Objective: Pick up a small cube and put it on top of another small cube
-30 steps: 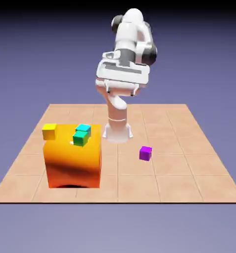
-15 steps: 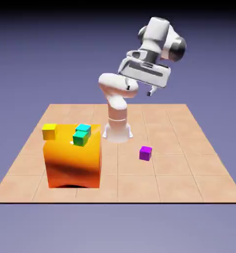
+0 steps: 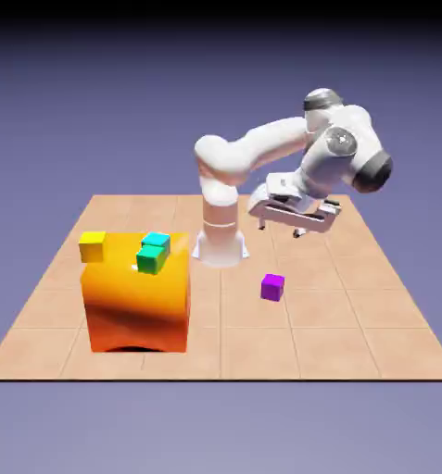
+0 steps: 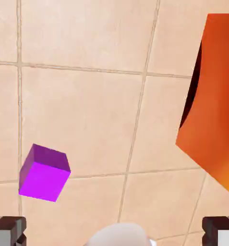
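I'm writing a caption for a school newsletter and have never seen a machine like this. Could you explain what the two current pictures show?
It's a simulated white robot arm with a two-finger gripper. The exterior view faces it from across the table. The hand view looks out along the gripper, whose fingertips show at the bottom corners.

A small purple cube lies on the tiled tabletop. Toward the exterior view's left stands a big orange block, with yellow, cyan and green cubes appearing around its top. The gripper is open and holds nothing.
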Tool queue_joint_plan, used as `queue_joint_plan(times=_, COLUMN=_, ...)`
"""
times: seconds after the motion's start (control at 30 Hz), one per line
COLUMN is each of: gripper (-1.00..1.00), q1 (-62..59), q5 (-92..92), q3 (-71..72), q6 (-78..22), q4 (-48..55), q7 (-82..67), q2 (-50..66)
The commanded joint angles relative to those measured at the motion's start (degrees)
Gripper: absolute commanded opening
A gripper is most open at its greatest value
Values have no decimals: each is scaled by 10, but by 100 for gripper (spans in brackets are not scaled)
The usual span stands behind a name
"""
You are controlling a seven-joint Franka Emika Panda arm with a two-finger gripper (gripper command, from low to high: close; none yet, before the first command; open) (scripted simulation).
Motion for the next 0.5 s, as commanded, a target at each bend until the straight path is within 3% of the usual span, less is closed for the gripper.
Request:
queue_joint_plan(times=0.0, gripper=0, q1=-17, q5=11, q3=19, q6=-25, q4=8, q7=-7, q2=-11)
queue_joint_plan(times=0.47, gripper=0, q1=-258, q5=162, q3=279, q6=-374, q4=116, q7=-101, q2=-169)
